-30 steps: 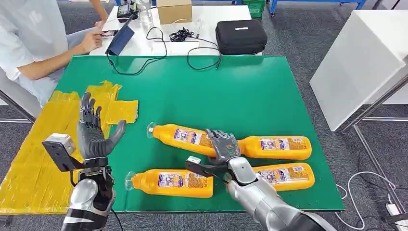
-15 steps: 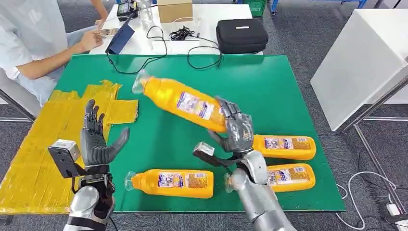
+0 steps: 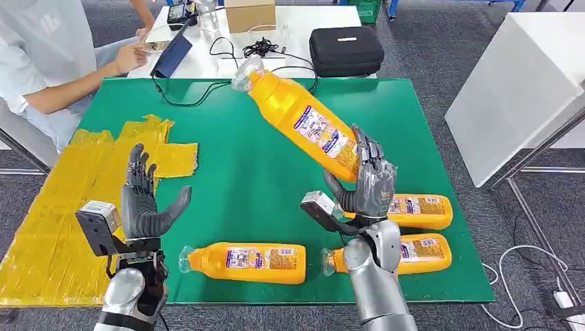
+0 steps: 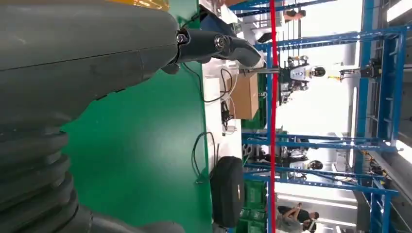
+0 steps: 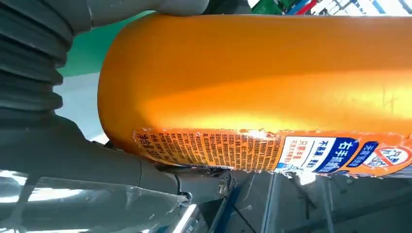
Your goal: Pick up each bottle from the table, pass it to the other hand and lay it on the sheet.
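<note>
Held bottle: an orange bottle (image 3: 307, 124) is gripped near its base by the right hand (image 3: 369, 183) and carried above the green table (image 3: 386, 117), tilted steeply.
Long axis: the bottle runs from the base in the hand up and away to the clear cap, leaning toward the robot's left (the label is seen close up in the right wrist view, (image 5: 262, 97)).
Right hand: fingers and thumb are wrapped around the lower body of the bottle.
Left hand: the left hand (image 3: 143, 203) is held up with palm open and fingers spread, nothing in it, above the table's near-left part just beside the yellow sheet (image 3: 62, 200).
Key relation: the bottle lies well to the right of the left hand and farther from the robot; for the pass, its free upper body would likely have to be brought across to that open palm.
Remaining bottles: three are lying on the table (image 3: 245, 262), (image 3: 417, 210), (image 3: 421, 254), not yet taken.
</note>
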Motion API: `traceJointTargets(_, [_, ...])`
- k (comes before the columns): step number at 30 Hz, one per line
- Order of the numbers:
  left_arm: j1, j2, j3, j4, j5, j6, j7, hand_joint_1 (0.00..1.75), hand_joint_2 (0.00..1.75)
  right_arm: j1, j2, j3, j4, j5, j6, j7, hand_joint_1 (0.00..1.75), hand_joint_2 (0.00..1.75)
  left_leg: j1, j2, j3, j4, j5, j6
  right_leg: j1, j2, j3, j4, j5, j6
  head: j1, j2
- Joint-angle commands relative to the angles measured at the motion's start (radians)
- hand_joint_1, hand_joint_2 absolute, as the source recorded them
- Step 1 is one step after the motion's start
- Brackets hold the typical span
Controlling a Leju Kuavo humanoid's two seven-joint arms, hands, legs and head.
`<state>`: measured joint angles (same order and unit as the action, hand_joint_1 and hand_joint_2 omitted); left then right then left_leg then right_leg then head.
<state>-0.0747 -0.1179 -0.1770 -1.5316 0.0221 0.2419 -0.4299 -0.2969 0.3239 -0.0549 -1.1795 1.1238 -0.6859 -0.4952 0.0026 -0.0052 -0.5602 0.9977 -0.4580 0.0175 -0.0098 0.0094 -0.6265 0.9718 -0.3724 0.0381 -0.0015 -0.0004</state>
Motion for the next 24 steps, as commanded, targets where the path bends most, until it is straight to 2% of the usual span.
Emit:
traceJointTargets(1, [-0.032,0.011,-0.06,0.035,-0.036,-0.017,0.022,0.0,1.75,0.053,0.019,0.024,-0.107,-0.262,-0.012,-0.117,1.75,1.75,0.001,-0.001,0.005,0.0,-0.002,-0.001,0.001,-0.002,0.005,0.0,-0.003,-0.001,0.0,0.0])
traceJointTargets(5, [-0.049,0.033,-0.14,0.046,-0.049,-0.058,0.058,0.0,1.75,0.151,-0.116,0.245,-0.278,-0.569,-0.012,-0.016,1.75,1.75,0.0,-0.004,0.003,0.0,-0.001,0.0,0.0,-0.005,0.004,0.0,-0.003,-0.001,0.0,0.0])
traceJointTargets(7, [-0.062,0.049,-0.17,0.053,0.009,-0.139,0.095,0.0,1.75,0.177,-0.141,0.269,-0.298,-0.604,-0.012,-0.014,1.75,1.75,0.001,-0.005,0.004,0.0,-0.002,0.0,0.001,-0.006,0.006,-0.001,-0.004,-0.001,0.0,0.0])
traceJointTargets(9, [-0.079,0.075,-0.2,0.064,0.115,-0.273,0.139,0.0,1.75,0.19,-0.148,0.279,-0.292,-0.631,-0.012,-0.032,1.75,1.75,0.0,-0.004,0.003,-0.001,-0.001,0.0,0.0,-0.004,0.004,-0.001,-0.002,0.0,0.0,0.0])
traceJointTargets(11, [-0.102,0.131,-0.24,0.08,0.402,-0.564,0.196,0.0,1.75,0.182,-0.162,0.324,-0.235,-0.651,0.009,-0.041,1.75,1.75,0.0,-0.002,0.005,-0.001,-0.002,-0.001,0.0,-0.003,0.005,-0.001,-0.002,-0.001,0.0,0.0])
traceJointTargets(19, [-0.127,0.16,-0.292,0.038,0.487,-0.619,0.222,0.0,1.75,0.12,-0.143,0.43,-0.066,-0.636,0.014,-0.073,1.75,1.75,0.001,0.003,0.004,-0.001,-0.002,-0.001,0.001,0.001,0.003,-0.001,-0.001,-0.002,0.0,0.0])
traceJointTargets(24, [-0.127,0.161,-0.295,0.037,0.494,-0.62,0.221,0.0,1.75,0.114,-0.142,0.438,-0.057,-0.634,0.013,-0.071,1.75,1.75,0.002,0.003,0.005,-0.001,-0.003,-0.001,0.003,0.001,0.005,-0.001,-0.002,-0.001,0.0,0.0])
